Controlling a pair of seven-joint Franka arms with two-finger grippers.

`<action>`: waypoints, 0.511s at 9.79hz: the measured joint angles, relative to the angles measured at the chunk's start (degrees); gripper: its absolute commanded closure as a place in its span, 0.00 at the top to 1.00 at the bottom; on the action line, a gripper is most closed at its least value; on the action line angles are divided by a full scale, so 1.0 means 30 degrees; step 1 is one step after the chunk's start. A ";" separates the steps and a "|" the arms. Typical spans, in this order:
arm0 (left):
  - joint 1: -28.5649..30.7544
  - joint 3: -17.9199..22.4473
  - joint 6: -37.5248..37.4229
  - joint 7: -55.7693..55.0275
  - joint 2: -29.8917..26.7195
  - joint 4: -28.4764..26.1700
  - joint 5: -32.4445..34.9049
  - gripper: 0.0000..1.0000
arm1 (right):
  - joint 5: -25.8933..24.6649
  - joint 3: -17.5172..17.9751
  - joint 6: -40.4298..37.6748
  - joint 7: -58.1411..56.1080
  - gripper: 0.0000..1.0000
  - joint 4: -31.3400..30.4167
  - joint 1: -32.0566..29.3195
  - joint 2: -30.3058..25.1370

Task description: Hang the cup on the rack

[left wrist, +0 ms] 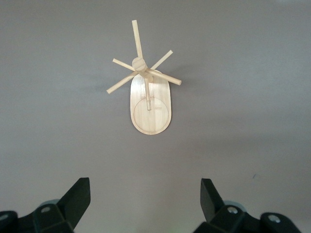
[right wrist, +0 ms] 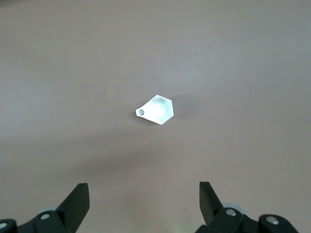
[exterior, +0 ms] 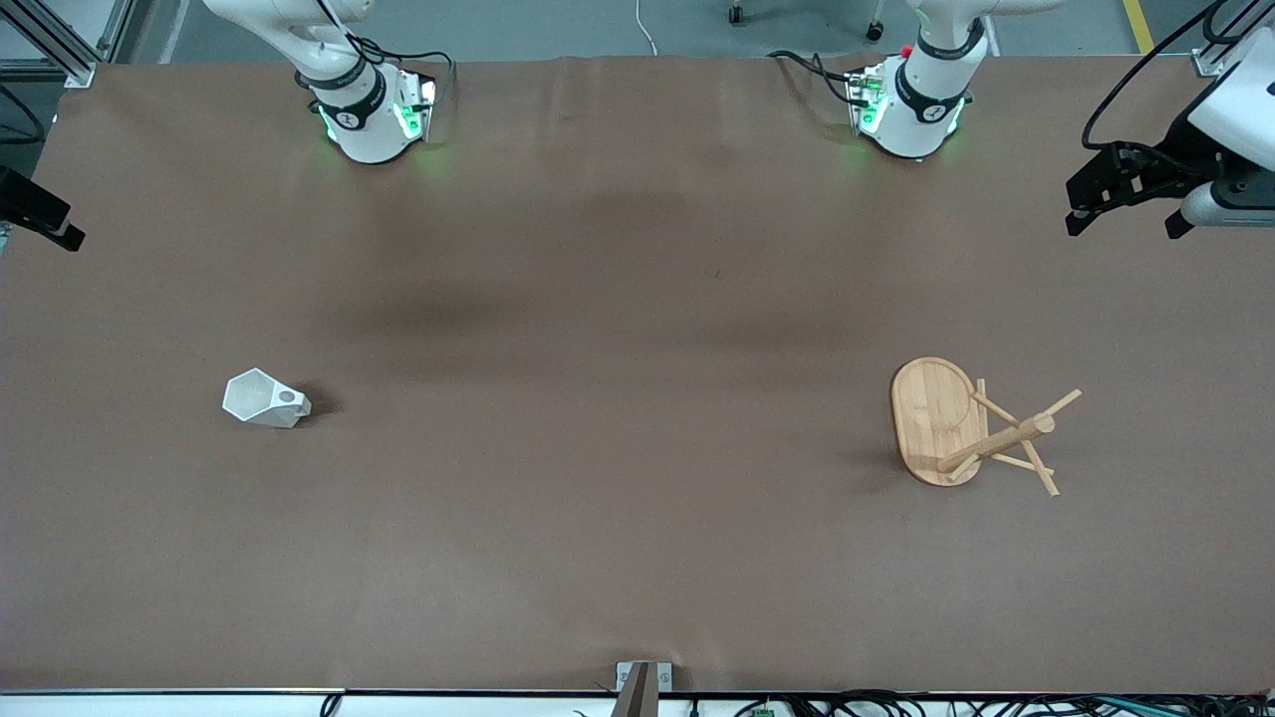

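Observation:
The white faceted cup (exterior: 261, 398) sits on the brown table toward the right arm's end, its open rim showing from above and its pierced handle pointing toward the left arm's end. The right wrist view looks down on the cup (right wrist: 158, 109) from high up, with my right gripper (right wrist: 144, 196) open and empty. The bamboo rack (exterior: 941, 418) stands on its oval base toward the left arm's end, pegs spreading from its post. My left gripper (left wrist: 146, 194) hangs open and empty well above the rack (left wrist: 150, 109). Both grippers, left (exterior: 1126, 211) and right (exterior: 45, 217), hover at the table's ends.
The brown table cover (exterior: 618, 418) stretches between cup and rack with nothing else on it. A small metal bracket (exterior: 642, 679) sits at the table edge nearest the front camera. The arm bases stand along the edge farthest from that camera.

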 measured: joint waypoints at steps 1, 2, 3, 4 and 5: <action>0.0003 0.0001 -0.0008 -0.0041 0.0000 0.0022 0.0000 1.00 | 0.0037 -0.0118 0.0000 -0.0001 1.00 0.0000 0.0069 0.0001; 0.0017 0.0025 -0.0009 -0.0043 0.0005 0.0118 0.0002 1.00 | 0.0085 -0.0334 0.0000 -0.0010 1.00 -0.0001 0.0113 0.0003; 0.0023 0.0051 -0.0058 -0.0042 0.0017 0.0282 0.0007 1.00 | 0.0107 -0.0515 0.0000 -0.0300 1.00 -0.0001 0.0108 0.0005; 0.0019 0.0050 -0.0142 -0.0037 0.0077 0.0441 0.0007 1.00 | 0.0114 -0.0614 0.0000 -0.0662 1.00 -0.0001 0.0093 0.0006; 0.0009 0.0044 -0.0184 -0.0031 0.0156 0.0544 0.0006 1.00 | 0.0115 -0.0651 0.0000 -0.0809 1.00 0.0000 0.0087 0.0006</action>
